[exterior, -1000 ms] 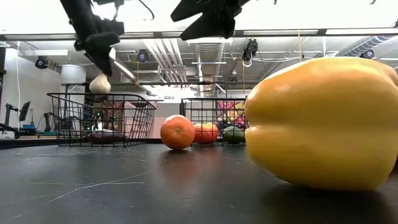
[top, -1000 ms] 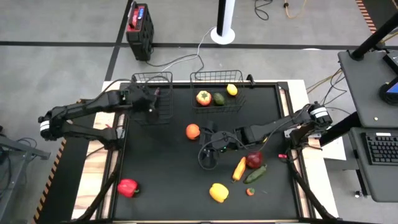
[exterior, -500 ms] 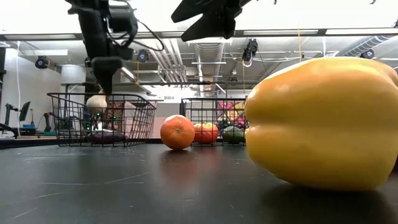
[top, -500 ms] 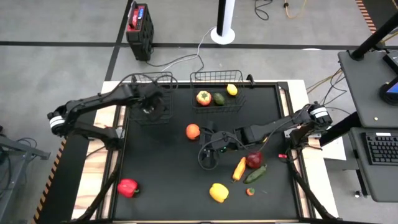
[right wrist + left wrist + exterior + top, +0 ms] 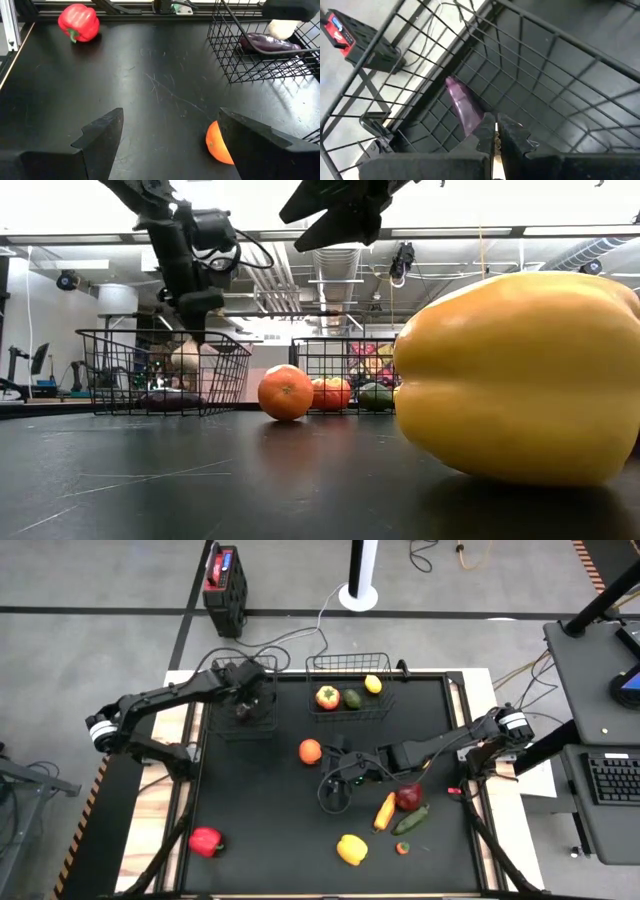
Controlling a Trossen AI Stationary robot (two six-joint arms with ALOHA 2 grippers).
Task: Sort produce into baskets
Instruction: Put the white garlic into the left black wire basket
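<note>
My left gripper [image 5: 197,330] is shut on a white garlic [image 5: 185,358] and reaches down into the narrower left basket [image 5: 245,700]. A purple eggplant [image 5: 462,106] lies on that basket's floor. The wider basket [image 5: 350,690] holds a red-orange fruit [image 5: 327,697], an avocado [image 5: 352,699] and a lemon [image 5: 373,684]. My right gripper [image 5: 170,140] stands open above the table's middle, with the orange [image 5: 219,146] just ahead of one finger on the table. A red pepper [image 5: 205,841] and a yellow pepper [image 5: 351,849] lie near the front. My left gripper has the garlic by its top [image 5: 190,343], pinched between the shut fingers, which come from above and slant down. The garlic hangs below the fingertips inside the basket, under the rim and above the eggplant [image 5: 270,42]. The wrist view shows only a pale sliver between the fingers.
A carrot [image 5: 385,811], a dark red fruit [image 5: 408,798], a cucumber [image 5: 410,820] and a small red piece [image 5: 402,848] lie under my right arm at the front right. The basket's wire walls [image 5: 530,45] stand close around my left gripper. Bare table lies at the left middle.
My left gripper has swung toward the table's right over the left basket and gone down. The garlic has come from above the rim to inside the basket and hangs below the fingers as before. My right arm has kept still.
</note>
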